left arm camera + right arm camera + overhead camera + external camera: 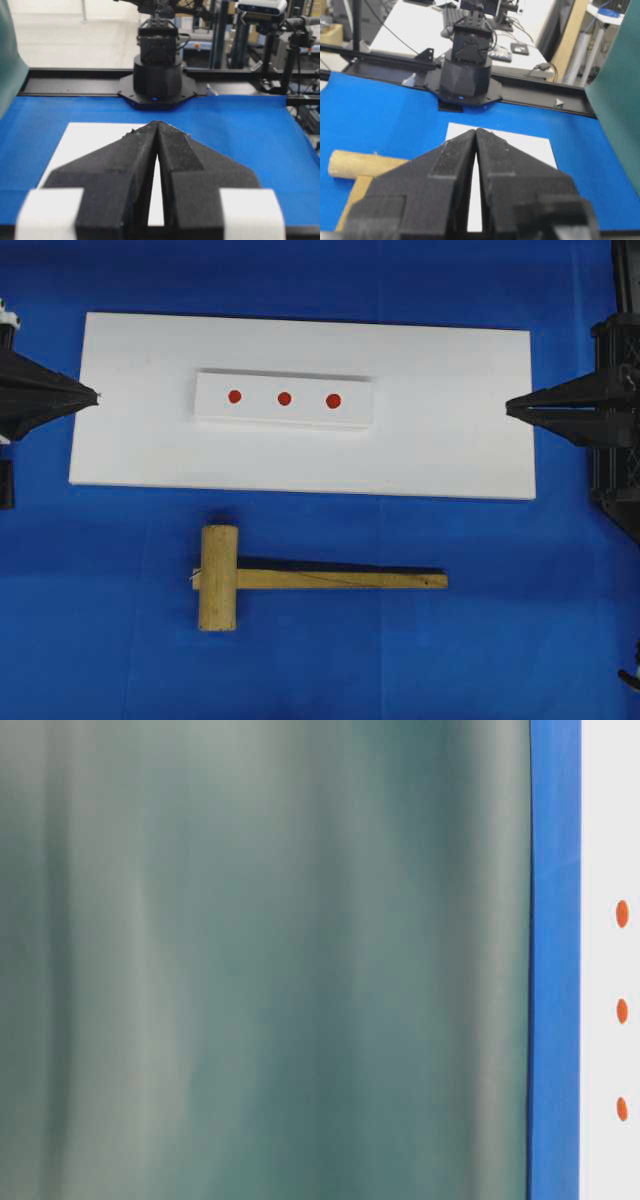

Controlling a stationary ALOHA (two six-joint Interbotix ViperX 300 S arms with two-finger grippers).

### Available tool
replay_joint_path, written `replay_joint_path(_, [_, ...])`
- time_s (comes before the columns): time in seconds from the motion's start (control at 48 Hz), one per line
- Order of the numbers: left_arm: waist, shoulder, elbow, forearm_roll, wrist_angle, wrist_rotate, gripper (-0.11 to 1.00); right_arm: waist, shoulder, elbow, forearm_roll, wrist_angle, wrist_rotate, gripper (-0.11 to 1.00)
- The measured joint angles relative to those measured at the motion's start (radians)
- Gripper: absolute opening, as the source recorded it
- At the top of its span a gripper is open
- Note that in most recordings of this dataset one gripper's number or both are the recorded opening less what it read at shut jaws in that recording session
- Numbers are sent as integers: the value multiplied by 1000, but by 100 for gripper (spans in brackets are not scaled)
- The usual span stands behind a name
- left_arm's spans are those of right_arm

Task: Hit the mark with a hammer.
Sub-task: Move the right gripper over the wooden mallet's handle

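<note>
Looking down, I see both end effectors, left (97,395) and right (508,406), pressed together, empty; the hammer (232,578) lies on the blue table (520,640) below the white board (450,440).

- Table-level view: a blurred grey-green sheet (260,960) fills most of the frame; what it is can't be told.
- Same view: white board (608,820) cut off by the right edge; only a strip with three red marks (622,1011) shows.
- Right wrist view: hammer (355,167) partly hidden behind the right gripper (476,131), handle running out of sight.
- Left wrist view: most of the white board lies hidden behind the left gripper (157,123).
- Overhead view: both arms are cropped by the side edges.
</note>
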Motion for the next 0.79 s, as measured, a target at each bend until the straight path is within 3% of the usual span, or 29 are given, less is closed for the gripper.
replay_joint_path(0.25, [-3,6,0,-14,5,-6,0,5,44,-44,0,63,23,-6])
replay_joint_path(0.542, [-3,6,0,-14,18,-6,0,124,173,-110,2,61,78,-5])
replay_joint_path(0.646, [-3,6,0,-14,20,-6,0,160,255,-138,3,38,100,5])
replay_joint_path(0.792, [-3,6,0,-14,23,-6,0,178,379,-173,20,-5,143,38])
